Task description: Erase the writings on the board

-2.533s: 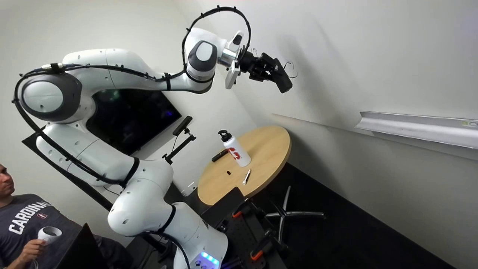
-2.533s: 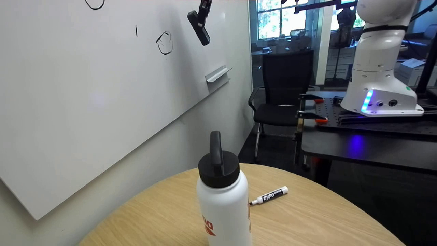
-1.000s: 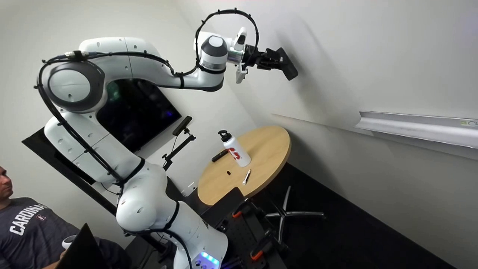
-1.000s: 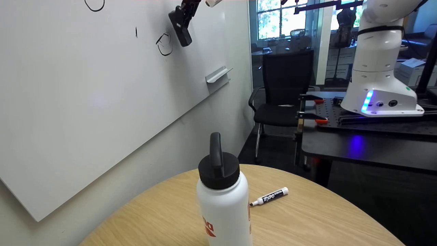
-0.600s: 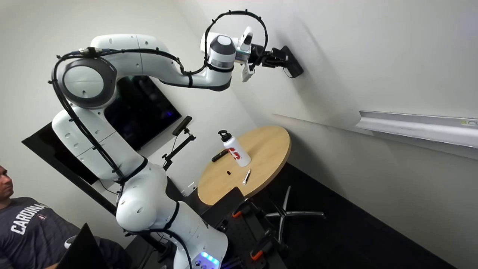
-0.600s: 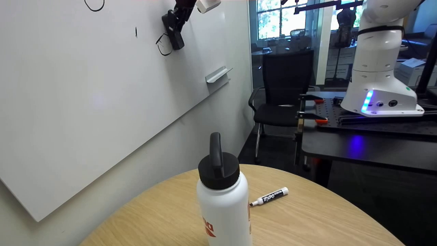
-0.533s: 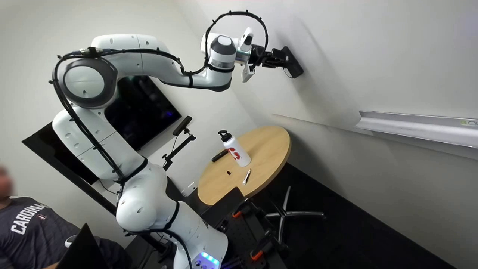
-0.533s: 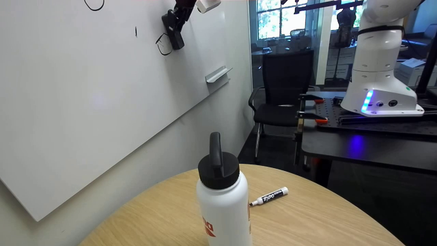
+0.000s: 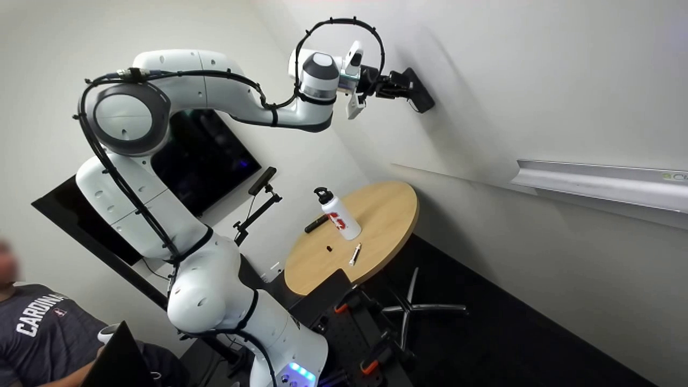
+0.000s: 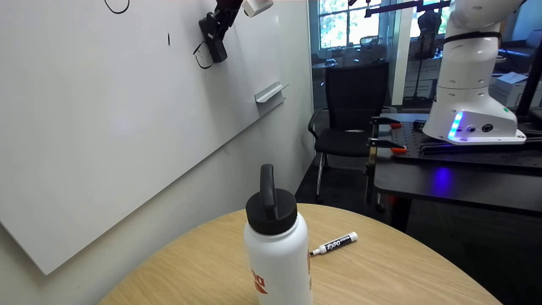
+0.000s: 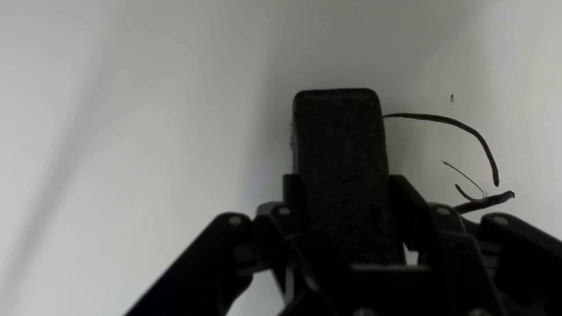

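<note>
My gripper [image 11: 344, 188] is shut on a black block eraser [image 11: 340, 131], one finger on each long side. In both exterior views the eraser [image 9: 422, 95] [image 10: 217, 50] is held at the face of the large white board [image 10: 127, 118], tilted; I cannot tell if it lies fully flat. The eraser covers one side of a thin dark round scribble [image 10: 203, 65]. The rest of this scribble [image 11: 456, 123] shows beside the eraser in the wrist view, with short strokes [image 11: 487, 202] near the finger. A short vertical stroke [image 10: 169, 39] and a curve [image 10: 117, 10] stand farther along the board.
A white ledge [image 9: 602, 183] sticks out along the board's lower edge. A round wooden table [image 9: 387, 215] below bears a white bottle [image 9: 341, 217], a marker [image 9: 355, 254] and a dark object [image 9: 316, 223]. A black chair [image 10: 355, 97] stands beyond the board. A person [image 9: 48, 333] sits behind the arm.
Over the last 2.5 seconds the arm has carried the eraser up to the board and onto one side of the round scribble. In the last half second it has shifted only slightly.
</note>
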